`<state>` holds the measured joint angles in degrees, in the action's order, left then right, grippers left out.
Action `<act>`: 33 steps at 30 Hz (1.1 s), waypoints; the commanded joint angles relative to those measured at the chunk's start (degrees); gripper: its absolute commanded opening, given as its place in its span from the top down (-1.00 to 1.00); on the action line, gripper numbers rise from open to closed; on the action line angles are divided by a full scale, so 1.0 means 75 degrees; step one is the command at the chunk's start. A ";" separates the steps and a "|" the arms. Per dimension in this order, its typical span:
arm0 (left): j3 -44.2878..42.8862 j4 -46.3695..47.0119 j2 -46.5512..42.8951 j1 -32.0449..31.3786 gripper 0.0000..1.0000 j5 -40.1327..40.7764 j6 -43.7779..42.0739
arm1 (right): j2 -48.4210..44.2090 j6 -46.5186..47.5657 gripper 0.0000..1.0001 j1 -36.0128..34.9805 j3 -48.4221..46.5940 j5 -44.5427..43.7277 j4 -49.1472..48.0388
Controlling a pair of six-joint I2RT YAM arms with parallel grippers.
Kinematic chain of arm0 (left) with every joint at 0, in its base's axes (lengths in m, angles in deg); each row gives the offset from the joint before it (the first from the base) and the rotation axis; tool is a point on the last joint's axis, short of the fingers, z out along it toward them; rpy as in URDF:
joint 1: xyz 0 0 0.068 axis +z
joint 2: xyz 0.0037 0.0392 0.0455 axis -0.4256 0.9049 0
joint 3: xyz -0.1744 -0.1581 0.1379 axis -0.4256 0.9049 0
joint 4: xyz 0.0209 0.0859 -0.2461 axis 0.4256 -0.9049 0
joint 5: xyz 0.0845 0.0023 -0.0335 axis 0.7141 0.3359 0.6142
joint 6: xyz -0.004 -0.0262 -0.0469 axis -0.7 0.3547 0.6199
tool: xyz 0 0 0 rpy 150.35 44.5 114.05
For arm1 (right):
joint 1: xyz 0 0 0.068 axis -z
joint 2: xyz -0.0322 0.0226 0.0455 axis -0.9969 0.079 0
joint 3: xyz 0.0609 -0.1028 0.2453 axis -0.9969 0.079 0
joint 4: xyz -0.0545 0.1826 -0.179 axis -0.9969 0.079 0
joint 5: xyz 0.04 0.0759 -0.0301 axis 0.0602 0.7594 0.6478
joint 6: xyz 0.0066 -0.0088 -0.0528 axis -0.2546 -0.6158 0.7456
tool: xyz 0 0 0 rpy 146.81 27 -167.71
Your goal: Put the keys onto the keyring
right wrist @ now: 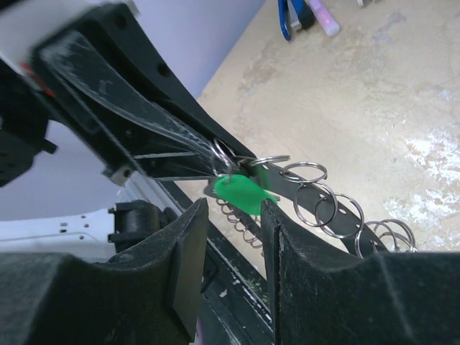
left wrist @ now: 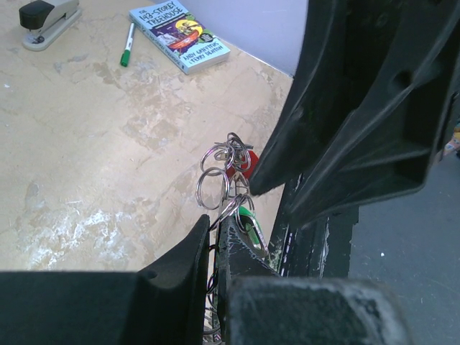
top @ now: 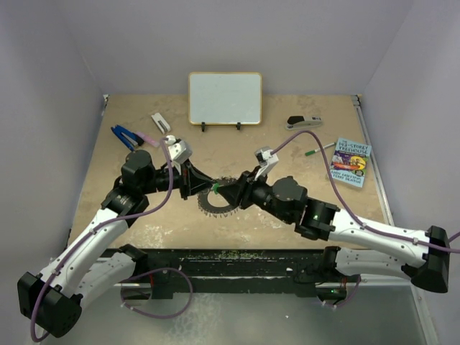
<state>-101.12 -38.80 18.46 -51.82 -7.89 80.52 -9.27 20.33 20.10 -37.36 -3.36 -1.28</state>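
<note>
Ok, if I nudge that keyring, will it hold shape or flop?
The keyring band looks flat, rigid metal, so it likely keeps shape. Its small split rings hang loose and may swing or snag. Pinched at one edge by the left gripper, it may pivot.

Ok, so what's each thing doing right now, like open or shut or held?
left gripper: shut on the keyring
right gripper: open, green key between its jaws
green key: hanging on the keyring
red key: hanging among the keyring's loops
book: closed
stapler: shut
pen: capped
</note>
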 commanded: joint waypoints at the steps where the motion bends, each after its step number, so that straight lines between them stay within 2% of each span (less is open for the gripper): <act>1: -0.0306 0.0203 -0.0155 0.0024 0.92 0.0107 -0.0179 | -0.0636 0.0145 0.20 -0.0029 -0.0295 -0.0307 -0.0053; 14: -0.0318 0.0333 -0.0115 0.0024 0.92 0.0047 -0.0109 | 0.0103 0.0060 0.30 -0.0033 -0.0517 -0.0480 -0.0372; 33: -0.0247 0.0313 -0.0207 0.0024 0.92 -0.0018 -0.0232 | 0.0340 -0.0007 0.35 -0.0029 -0.0606 -0.0254 -0.0819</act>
<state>-101.12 -39.92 18.17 -51.82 -7.35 79.12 -7.42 20.22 20.10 -39.28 -5.22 -3.38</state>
